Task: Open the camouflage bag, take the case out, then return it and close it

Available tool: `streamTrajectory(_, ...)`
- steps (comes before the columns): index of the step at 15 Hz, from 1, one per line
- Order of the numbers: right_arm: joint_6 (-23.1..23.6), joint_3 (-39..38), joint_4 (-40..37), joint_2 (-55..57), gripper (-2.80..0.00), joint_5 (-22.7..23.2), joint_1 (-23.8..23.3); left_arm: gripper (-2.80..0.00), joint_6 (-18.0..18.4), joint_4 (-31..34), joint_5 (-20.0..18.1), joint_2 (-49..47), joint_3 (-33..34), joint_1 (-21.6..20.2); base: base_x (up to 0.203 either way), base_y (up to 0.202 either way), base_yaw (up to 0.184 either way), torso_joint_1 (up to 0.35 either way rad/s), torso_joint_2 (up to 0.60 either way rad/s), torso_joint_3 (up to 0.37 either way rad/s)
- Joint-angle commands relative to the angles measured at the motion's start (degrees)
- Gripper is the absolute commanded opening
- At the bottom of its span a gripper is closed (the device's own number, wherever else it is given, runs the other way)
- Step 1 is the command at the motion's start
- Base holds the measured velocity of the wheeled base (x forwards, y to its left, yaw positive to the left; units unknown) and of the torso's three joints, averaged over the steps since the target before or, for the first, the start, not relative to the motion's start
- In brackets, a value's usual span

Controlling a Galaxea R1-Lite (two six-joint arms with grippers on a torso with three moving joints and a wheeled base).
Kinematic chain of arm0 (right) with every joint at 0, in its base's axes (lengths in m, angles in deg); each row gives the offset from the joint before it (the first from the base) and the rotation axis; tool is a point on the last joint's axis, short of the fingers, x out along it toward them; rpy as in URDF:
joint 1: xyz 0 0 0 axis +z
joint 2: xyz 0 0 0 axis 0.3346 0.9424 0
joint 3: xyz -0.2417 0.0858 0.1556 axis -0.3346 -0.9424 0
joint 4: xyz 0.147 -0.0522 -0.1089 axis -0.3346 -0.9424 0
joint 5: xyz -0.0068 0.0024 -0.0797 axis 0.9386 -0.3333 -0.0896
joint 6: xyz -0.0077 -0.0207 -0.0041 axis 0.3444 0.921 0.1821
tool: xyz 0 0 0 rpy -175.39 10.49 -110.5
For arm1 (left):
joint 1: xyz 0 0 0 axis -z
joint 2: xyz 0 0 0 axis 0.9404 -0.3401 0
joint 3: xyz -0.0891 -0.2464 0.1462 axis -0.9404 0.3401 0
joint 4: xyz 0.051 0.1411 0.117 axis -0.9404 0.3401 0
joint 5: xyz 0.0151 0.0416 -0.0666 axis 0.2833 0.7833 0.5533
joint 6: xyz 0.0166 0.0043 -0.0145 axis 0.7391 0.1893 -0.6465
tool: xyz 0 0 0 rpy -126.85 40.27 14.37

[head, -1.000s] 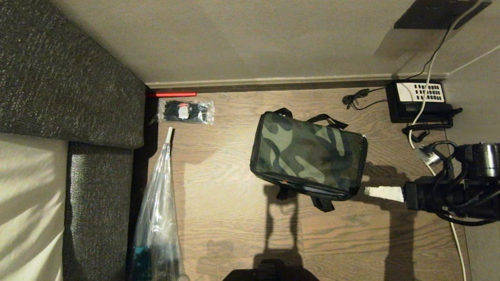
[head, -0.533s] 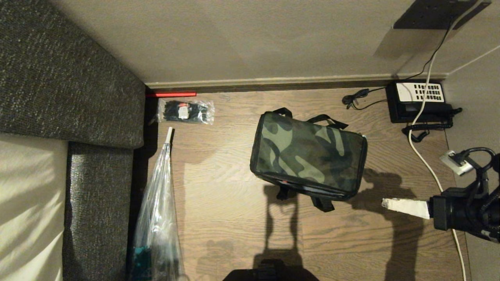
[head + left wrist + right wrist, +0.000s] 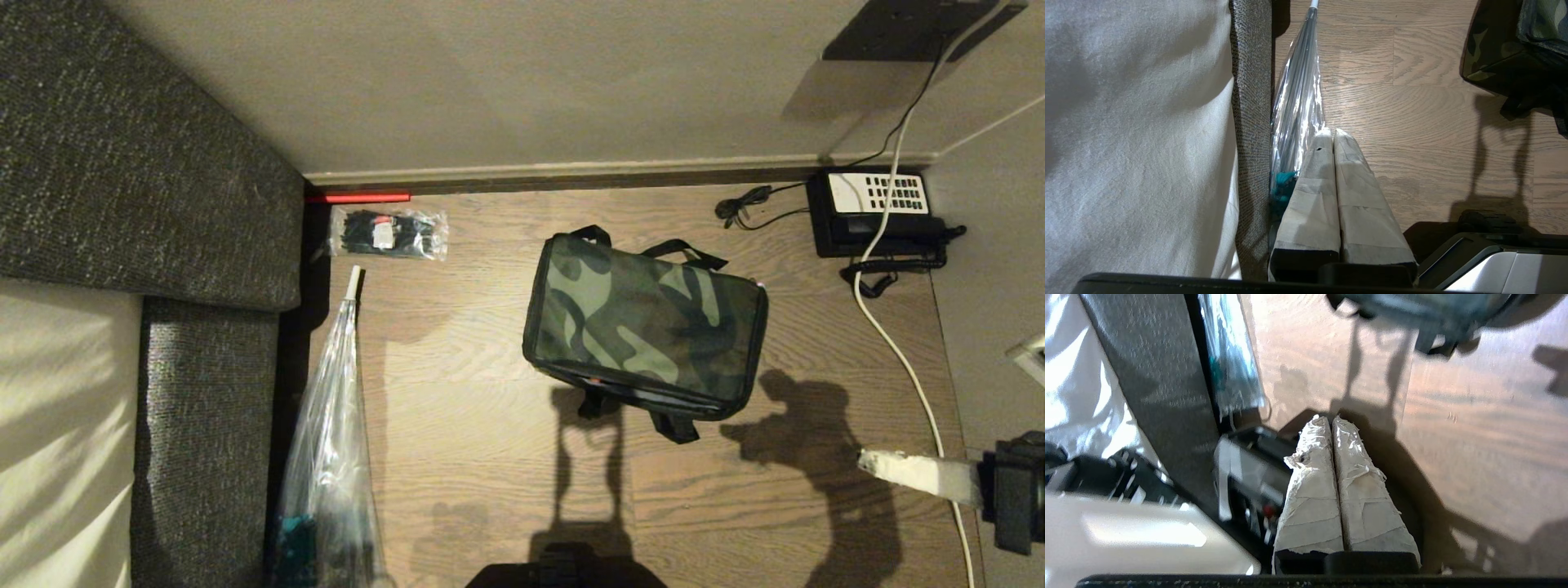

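1. At the centre of the head view, the boxy green camouflage bag (image 3: 645,327) with black sides sits on the brown wooden floor (image 3: 473,425), its lid down, its black strap handles poking out at 12 and 6 o'clock.
2. At 4 o'clock from the bag, well apart from it, the right gripper (image 3: 867,462) reaches in from the frame's edge; its white-taped fingers (image 3: 1327,486) are pressed together with nothing between them.
3. The left gripper (image 3: 1331,132) hangs low beside the grey fabric sofa (image 3: 1251,102), its paper-taped fingers (image 3: 1359,196) closed flat against each other, empty.
4. At 9 o'clock from the bag lies a folded clear plastic umbrella (image 3: 331,441) along the sofa's edge.
5. At 10 o'clock rests a small clear packet of black ties (image 3: 389,233).
6. At 2 o'clock stands a black telephone with a white keypad (image 3: 878,211), by the wall.
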Motion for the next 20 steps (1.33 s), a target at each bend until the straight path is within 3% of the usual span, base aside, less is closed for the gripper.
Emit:
streamTrajectory(1, -0.16, -1.76, -5.3, -13.59, -2.8, -2.44, 0.62, -2.8, 0.0, -0.01, 0.02, 0.09, 0.01, -0.01, 0.0, 0.0, 0.0, 0.0, 0.0, 0.0)
streamTrajectory(4, 0.03, -5.77, -14.39, -29.98, -2.8, -12.35, 4.22, -2.8, 0.0, -0.01, 0.02, 0.09, 0.01, -0.01, 0.0, 0.0, 0.0, 0.0, 0.0, 0.0)
streamTrajectory(7, -0.39, -12.3, -17.61, -45.88, -2.8, -21.2, 7.49, -2.8, -0.16, -0.01, 0.02, 0.09, 0.01, -0.01, 0.0, 0.0, 0.0, 0.0, 0.0, 0.0)
streamTrajectory(9, -0.7, -18.58, -11.18, -48.8, -2.8, -27.72, 8.55, -2.8, 0.0, -0.01, 0.02, 0.09, 0.01, -0.01, 0.0, 0.0, 0.0, 0.0, 0.0, 0.0)
streamTrajectory(11, -0.34, -22.77, 1.36, -48.68, -2.8, -35.35, 8.89, -2.8, -0.09, -0.01, 0.02, 0.09, 0.01, -0.01, 0.0, 0.0, 0.0, 0.0, 0.0, 0.0)
streamTrajectory(12, -0.25, -23.16, 1.02, -49.35, -2.8, -38.19, 8.12, -2.8, 0.09, -0.01, 0.02, 0.09, 0.01, -0.01, 0.0, 0.0, 0.0, 0.0, 0.0, 0.0)
streamTrajectory(16, 0.0, -23.66, -3.35, -64.3, -2.8, -41.63, 5.58, -2.8, -0.18, -0.01, 0.02, 0.09, 0.01, -0.01, 0.0, 0.0, 0.0, 0.0, 0.0, 0.0)
streamTrajectory(20, -0.72, -23.82, -6.91, -65.25, -2.8, -43.82, 4.85, -2.8, -0.09, -0.01, 0.02, 0.09, 0.01, -0.01, 0.0, 0.0, 0.0, 0.0, 0.0, 0.0)
